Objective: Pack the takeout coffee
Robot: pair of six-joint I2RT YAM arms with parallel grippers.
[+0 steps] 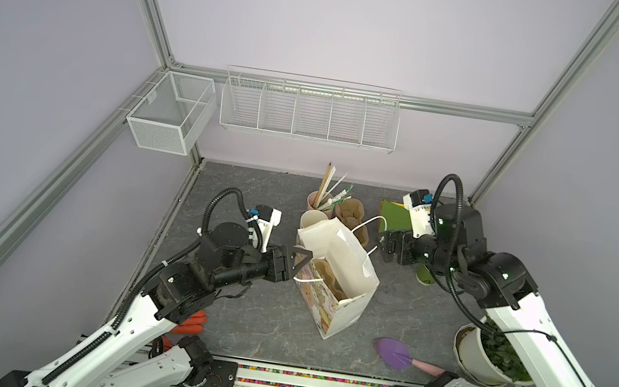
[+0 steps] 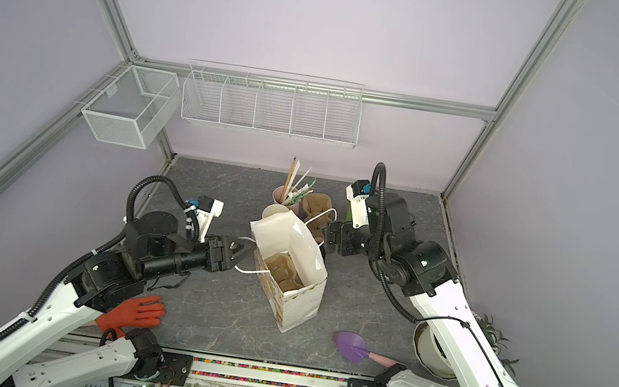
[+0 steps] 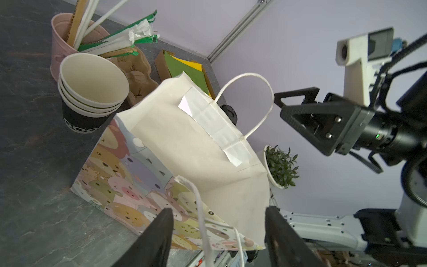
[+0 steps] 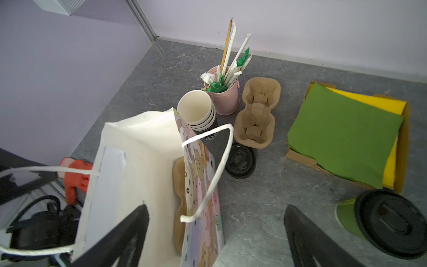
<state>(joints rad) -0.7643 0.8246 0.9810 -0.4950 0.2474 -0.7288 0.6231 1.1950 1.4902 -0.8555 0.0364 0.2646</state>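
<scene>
The takeout coffee point(image 4: 381, 222), a tapered green paper cup capped with a round black plastic lid, stands on the grey stone-patterned table point(image 1: 247, 311) at the right, just right of the white paper bag printed with cartoon animals point(image 1: 350, 268). The left arm reaches low across from the left, its forearm nearly level, and the left tool point(image 1: 306, 259) sits at the bag's left rim. In the left wrist view its fingers point(image 3: 161, 222) are apart, with the rim and a white cord handle point(image 3: 201, 208) lying between them and nothing pinched. The right arm bends in from the right and passes over the coffee. The right tool point(image 1: 382, 244) points left at the bag's other handle, its fingers point(image 4: 138, 219) spread wide and empty. In a top view only a sliver of the cup's green side point(image 1: 424, 275) peeks out under that arm, whereas the right wrist view shows the lid in full. That view also takes in a loose black lid point(image 4: 240, 160) lying flat beside a brown pulp cup carrier point(image 4: 256, 115), and a stack of black-sided paper cups point(image 4: 196, 111) touching the bag's far corner. Both top views look down into the bag, where a second pulp carrier point(image 2: 281, 270) lies. The left wrist view sees both the printed outside and the plain white inside.
</scene>
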